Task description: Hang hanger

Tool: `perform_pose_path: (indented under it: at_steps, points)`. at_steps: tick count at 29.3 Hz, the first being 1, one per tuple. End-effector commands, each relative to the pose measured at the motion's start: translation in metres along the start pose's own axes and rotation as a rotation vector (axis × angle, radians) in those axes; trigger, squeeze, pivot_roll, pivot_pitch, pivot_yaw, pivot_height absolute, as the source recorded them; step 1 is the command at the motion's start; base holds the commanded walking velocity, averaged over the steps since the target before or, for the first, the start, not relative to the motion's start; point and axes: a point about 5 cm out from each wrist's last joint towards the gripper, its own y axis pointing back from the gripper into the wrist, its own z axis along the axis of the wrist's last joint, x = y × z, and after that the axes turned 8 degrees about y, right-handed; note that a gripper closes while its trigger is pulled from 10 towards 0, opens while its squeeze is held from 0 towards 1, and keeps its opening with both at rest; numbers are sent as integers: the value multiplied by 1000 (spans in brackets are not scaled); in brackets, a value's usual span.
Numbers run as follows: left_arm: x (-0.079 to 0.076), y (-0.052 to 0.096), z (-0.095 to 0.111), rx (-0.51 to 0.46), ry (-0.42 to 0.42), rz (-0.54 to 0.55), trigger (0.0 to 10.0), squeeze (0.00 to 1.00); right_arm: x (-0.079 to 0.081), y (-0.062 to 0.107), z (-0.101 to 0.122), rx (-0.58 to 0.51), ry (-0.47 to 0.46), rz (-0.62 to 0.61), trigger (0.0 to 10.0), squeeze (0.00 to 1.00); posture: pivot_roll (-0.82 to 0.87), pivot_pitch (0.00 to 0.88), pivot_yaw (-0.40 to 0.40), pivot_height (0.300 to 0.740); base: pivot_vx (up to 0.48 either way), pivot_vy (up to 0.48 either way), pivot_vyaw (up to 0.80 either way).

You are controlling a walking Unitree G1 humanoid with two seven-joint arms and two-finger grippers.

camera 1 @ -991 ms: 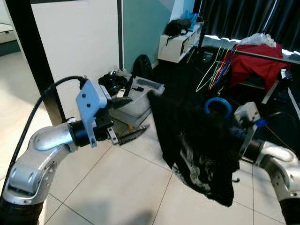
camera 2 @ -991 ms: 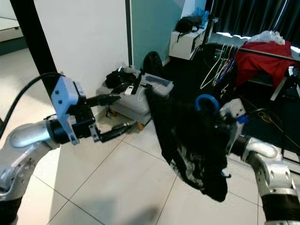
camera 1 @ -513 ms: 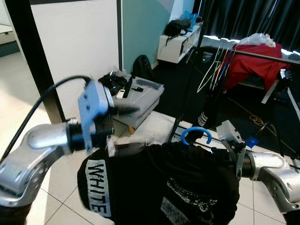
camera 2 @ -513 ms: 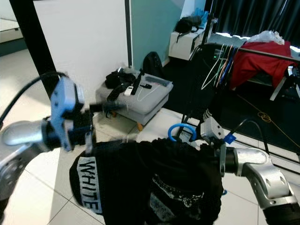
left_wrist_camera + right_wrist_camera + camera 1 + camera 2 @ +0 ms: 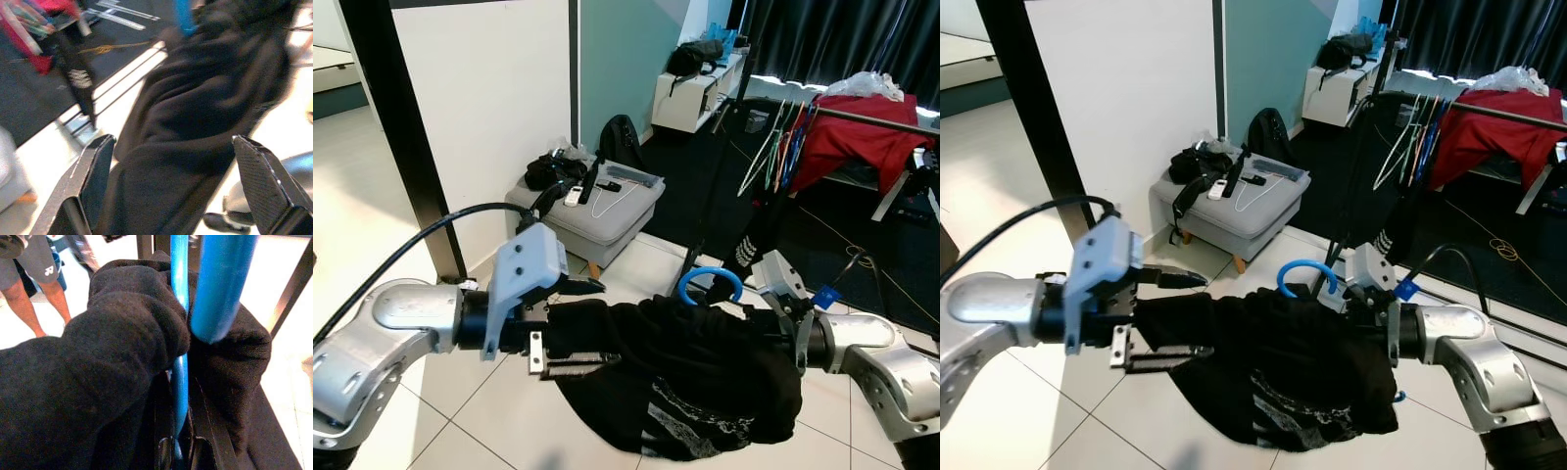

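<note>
The right gripper (image 5: 180, 450) is clamped on the stem of a blue hanger (image 5: 709, 284), its silver forearm reaching in from the robot's right and bent at the elbow, wrist turned toward the middle of the scene. The left gripper (image 5: 576, 326) comes in level from the robot's left with its two black fingers (image 5: 93, 166) spread wide apart, the bunched cloth of a black garment (image 5: 685, 377) lying between them.

The hanger's hook rises above the cloth and curls toward the robot's right, with the stem running down into the right gripper. The garment's long axis lies roughly level, stretched from one gripper to the other, with printed cloth sagging below.

Half a second ago the garment was spread broader and nearer the camera, with a white lettered panel facing up on the left; now that panel is out of sight and the cloth is drawn into a narrower roll. A second ago it swung out toward the robot's left from the right gripper alone.

A clothes rack (image 5: 862, 116) with a red garment (image 5: 847, 137) stands well apart behind, and a grey footstool (image 5: 597, 211) beside the wall.
</note>
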Motion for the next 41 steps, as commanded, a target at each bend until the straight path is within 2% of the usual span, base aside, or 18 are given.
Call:
perform_pose_path:
  at_steps: [1,13,19,26,41]
  points:
    - [1,-4,-2,6,5,7,10000,0,2,-5,7,-19,30,34,10000,0,55,14,-50,740,0,0,0]
    - [-2,-5,-8,35,33,-22,10000,0,2,-6,9,-25,36,39,10000,0,56,16,-50,740,0,0,0]
    - [-9,-10,-19,81,96,-35,10000,0,3,-13,14,-45,54,58,10000,0,51,19,-55,740,0,0,0]
    - [-7,-15,-23,102,93,-23,10000,0,3,-14,17,-47,63,57,10000,0,48,17,-54,740,0,0,0]
    - [-6,-17,-26,121,94,-7,10000,0,2,-15,22,-63,71,59,10000,0,47,14,-55,740,0,0,0]
